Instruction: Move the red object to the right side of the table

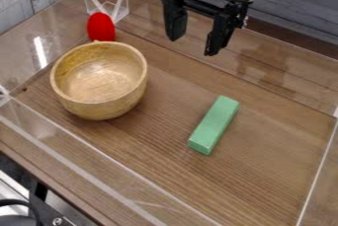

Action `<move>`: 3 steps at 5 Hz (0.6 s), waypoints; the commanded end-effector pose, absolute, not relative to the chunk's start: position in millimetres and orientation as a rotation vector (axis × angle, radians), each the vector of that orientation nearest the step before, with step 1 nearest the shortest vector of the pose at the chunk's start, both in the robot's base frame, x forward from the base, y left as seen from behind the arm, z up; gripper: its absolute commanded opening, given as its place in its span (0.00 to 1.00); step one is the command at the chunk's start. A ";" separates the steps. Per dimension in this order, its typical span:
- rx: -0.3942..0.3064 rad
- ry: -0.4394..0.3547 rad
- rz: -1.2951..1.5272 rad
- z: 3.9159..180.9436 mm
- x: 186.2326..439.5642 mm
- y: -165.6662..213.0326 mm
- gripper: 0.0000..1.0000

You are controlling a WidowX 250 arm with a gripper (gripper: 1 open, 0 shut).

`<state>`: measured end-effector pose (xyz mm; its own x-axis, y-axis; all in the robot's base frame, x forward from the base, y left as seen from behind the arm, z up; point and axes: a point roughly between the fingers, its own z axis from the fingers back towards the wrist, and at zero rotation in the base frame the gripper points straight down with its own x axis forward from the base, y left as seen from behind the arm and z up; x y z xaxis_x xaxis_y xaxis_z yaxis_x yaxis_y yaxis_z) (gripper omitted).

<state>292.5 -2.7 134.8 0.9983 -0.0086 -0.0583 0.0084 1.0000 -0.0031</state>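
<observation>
A black robot gripper [196, 35] hangs above the far half of a brown wood-grain table [264, 171], its two dark fingers [173, 21] pointing down and spread well apart, with nothing between them. The jaws stand released and clear of every object on the surface.

The red object [101, 27], a small rounded toy fruit, sits near the far left corner of the table, to the left of the gripper and apart from it. Pale leaf-like points [109, 2] rise above and behind it, against the clear acrylic wall [40, 33] that edges the tabletop; whether they belong to the fruit or stand behind it cannot be told from this view.

Just in front of the fruit, on the left half of the table, rests a round wooden bowl [99, 80], upright, showing a pale grained interior. The fruit lies beyond the bowl's far rim, close to it but not inside it.

A green rectangular block [214, 124] lies flat on the right half of the table, set at a diagonal, well apart from the bowl and nearer the camera than the gripper. Reflections glint off the acrylic walls along the near and left edges.
</observation>
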 end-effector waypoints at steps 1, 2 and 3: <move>-0.003 0.072 -0.003 129.4 292.7 5.4 1.00; -0.004 0.071 0.012 128.4 294.6 22.0 1.00; 0.002 0.041 0.048 133.1 300.9 54.9 1.00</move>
